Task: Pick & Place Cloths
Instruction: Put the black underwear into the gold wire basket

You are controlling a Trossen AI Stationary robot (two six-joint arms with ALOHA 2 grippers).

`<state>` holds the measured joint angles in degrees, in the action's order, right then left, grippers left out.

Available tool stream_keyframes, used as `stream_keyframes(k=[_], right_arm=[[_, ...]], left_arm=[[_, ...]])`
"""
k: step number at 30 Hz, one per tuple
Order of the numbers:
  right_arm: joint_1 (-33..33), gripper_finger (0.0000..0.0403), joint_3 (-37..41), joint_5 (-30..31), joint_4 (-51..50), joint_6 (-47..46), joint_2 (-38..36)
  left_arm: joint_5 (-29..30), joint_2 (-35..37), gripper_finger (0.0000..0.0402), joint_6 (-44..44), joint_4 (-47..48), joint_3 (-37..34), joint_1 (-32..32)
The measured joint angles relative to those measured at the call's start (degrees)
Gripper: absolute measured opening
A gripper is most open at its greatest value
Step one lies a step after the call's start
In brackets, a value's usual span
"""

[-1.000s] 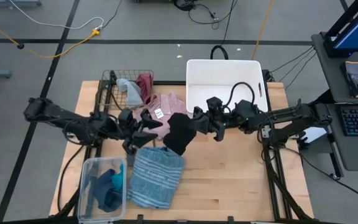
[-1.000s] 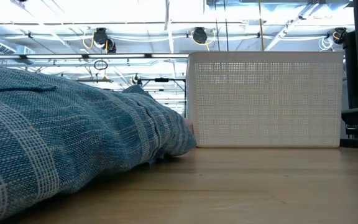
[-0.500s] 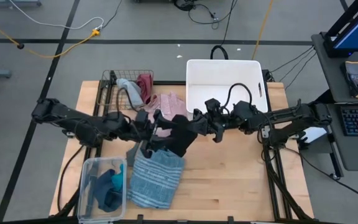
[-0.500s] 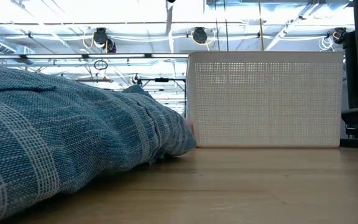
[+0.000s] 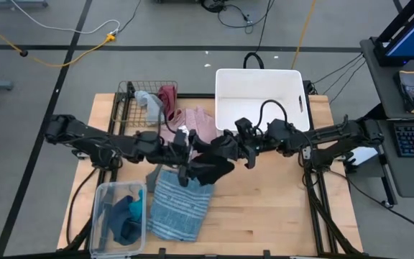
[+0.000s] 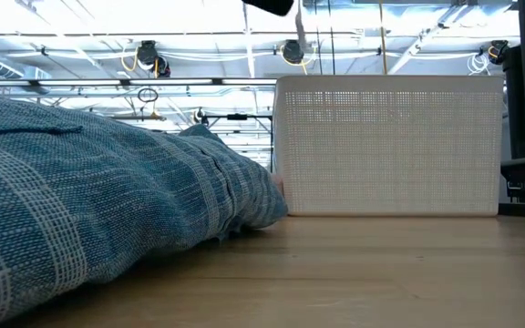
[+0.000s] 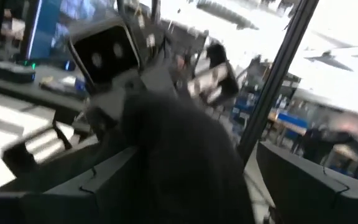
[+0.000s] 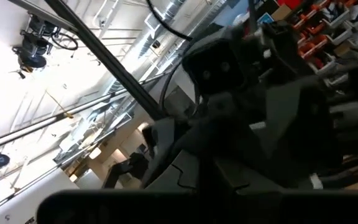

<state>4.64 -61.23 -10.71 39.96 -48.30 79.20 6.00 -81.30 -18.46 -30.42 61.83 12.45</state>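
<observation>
The table (image 5: 264,216) was light wood, with both arms meeting over its middle. At its back stood a white bin (image 5: 256,92), seen in the low view as a perforated white wall (image 6: 390,146). Beside the bin, at the back left, a wire basket (image 5: 136,92) held a grey cloth (image 5: 149,106) and a maroon cloth (image 5: 168,97) draped over its edge. A pink shirt (image 5: 198,121) lay on the table between basket and bin, its white tag (image 5: 182,131) showing.

Toward the front left lay a blue striped cloth (image 5: 180,205); in the low view it filled the left side (image 6: 89,200). Just beside it, at the front left corner, a clear tub (image 5: 100,216) held teal and dark blue pieces (image 5: 124,216).

A black cloth (image 5: 210,165) hung in the air over the table's middle, above the far edge of the striped cloth. The right gripper (image 5: 228,147) reached in from the right with its fingers pressed together, pinching the black cloth at its upper edge. The left gripper (image 5: 187,147) came in from the left and sat right against the same cloth; its fingers were spread, with the dark fabric (image 7: 185,162) between them in the left wrist view, though whether they touched it could not be told.
</observation>
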Motion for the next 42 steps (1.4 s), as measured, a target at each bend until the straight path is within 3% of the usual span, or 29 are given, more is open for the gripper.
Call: stream_keyframes(k=[4,7,11,16,28,42], right_arm=[[0.0,0.0000,0.0,0.0,-0.1,0.9,0.0],[0.0,0.0000,0.0,0.0,-0.1,1.0,0.0],[0.0,0.0000,0.0,-1.0,0.1,1.0,0.0],[0.0,0.0005,0.0,-1.6,0.1,1.0,0.0],[-0.1,0.0059,0.0,-13.3,-3.3,1.1,0.0],[-0.5,0.0172,0.0,-24.8,-13.6,1.8,0.0]], left_arm=[[0.1,-0.2,0.0294,-0.6,4.0,0.8,0.0],[1.3,-0.2,0.0253,-1.4,5.3,0.8,0.0],[1.4,-0.2,0.0164,-1.3,5.4,0.8,0.0],[1.4,-0.2,0.0025,-1.4,5.5,0.8,0.0],[1.0,-0.2,0.0008,-7.0,11.1,0.8,0.4],[6.1,-0.2,0.0008,-16.8,21.7,0.8,4.2]])
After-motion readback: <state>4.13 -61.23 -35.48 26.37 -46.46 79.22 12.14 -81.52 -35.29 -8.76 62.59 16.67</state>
